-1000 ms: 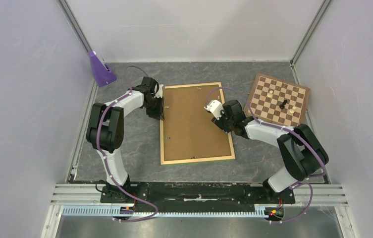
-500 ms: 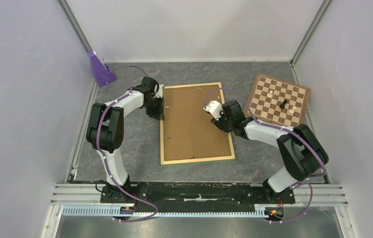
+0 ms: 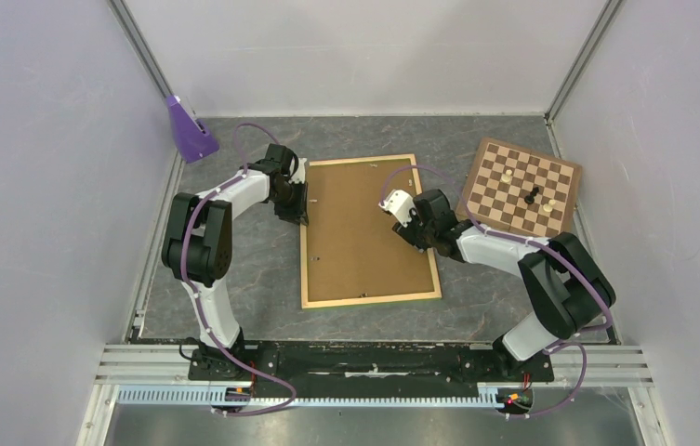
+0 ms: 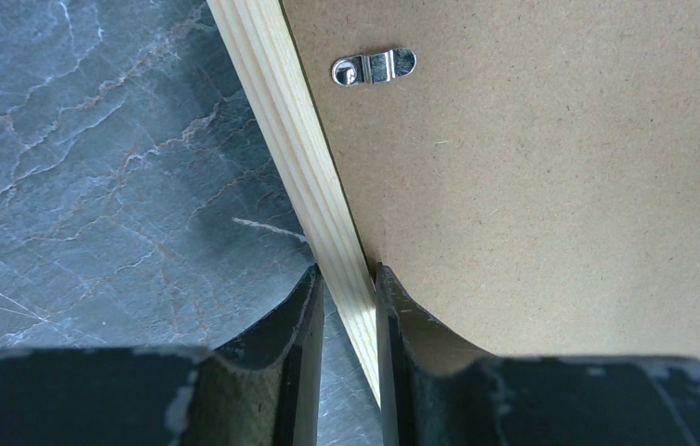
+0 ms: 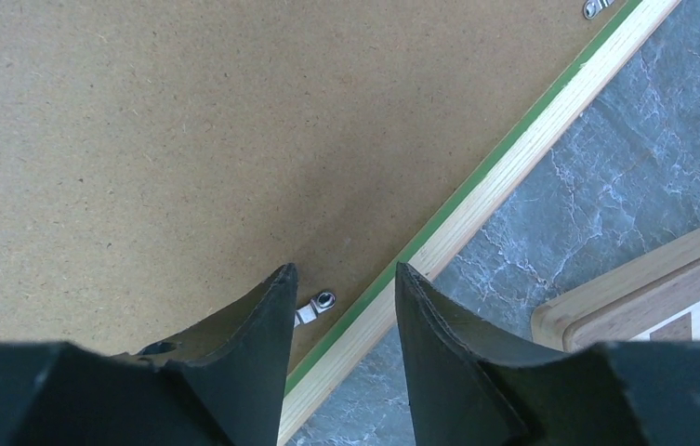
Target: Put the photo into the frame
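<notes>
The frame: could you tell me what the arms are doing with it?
The frame lies back up on the table with the hardboard panel in it. The left gripper is clamped on its left rail. The right gripper, jaws open, is poised over a metal clip by the right rail.

Counting it off for you: ones, twos and a three on this table.

You're looking at one frame (image 3: 371, 298), and I'm counting one hardboard panel (image 3: 364, 232) and one chessboard (image 3: 495, 200). The board is carrying three chess pieces that I'm making out: one dark piece (image 3: 532, 195) and two pale pieces (image 3: 508, 175). I'm seeing one purple object (image 3: 188, 130). You're running two arms, left arm (image 3: 204, 237) and right arm (image 3: 513, 251), with two grippers, left gripper (image 4: 347, 271) and right gripper (image 5: 346, 271), each showing two fingers, so four. Your left wrist camera is showing one metal clip (image 4: 374, 67); your right wrist camera is showing two others, one cut off at the edge of view.
</notes>
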{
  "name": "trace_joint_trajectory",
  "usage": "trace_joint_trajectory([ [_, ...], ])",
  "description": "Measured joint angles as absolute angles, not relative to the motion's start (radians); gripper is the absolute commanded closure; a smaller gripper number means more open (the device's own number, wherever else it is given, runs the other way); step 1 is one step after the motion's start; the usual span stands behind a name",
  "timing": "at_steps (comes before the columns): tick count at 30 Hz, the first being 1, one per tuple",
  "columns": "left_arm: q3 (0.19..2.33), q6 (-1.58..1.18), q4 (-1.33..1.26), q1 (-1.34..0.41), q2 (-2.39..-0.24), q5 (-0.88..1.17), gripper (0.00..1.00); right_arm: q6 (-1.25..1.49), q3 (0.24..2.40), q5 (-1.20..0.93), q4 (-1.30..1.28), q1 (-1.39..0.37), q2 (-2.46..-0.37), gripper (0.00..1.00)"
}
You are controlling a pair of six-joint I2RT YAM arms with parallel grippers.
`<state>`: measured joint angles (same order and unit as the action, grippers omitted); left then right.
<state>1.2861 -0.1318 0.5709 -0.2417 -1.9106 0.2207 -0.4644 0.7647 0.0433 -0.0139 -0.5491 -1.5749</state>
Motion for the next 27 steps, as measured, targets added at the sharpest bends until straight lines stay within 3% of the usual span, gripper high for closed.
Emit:
trace_joint_trajectory([
  [27,1.286,-0.132,0.570,-0.242,-1.910,0.220,0.98,-0.472,0.714,0.134,-0.015,-0.559,-1.530,0.59],
])
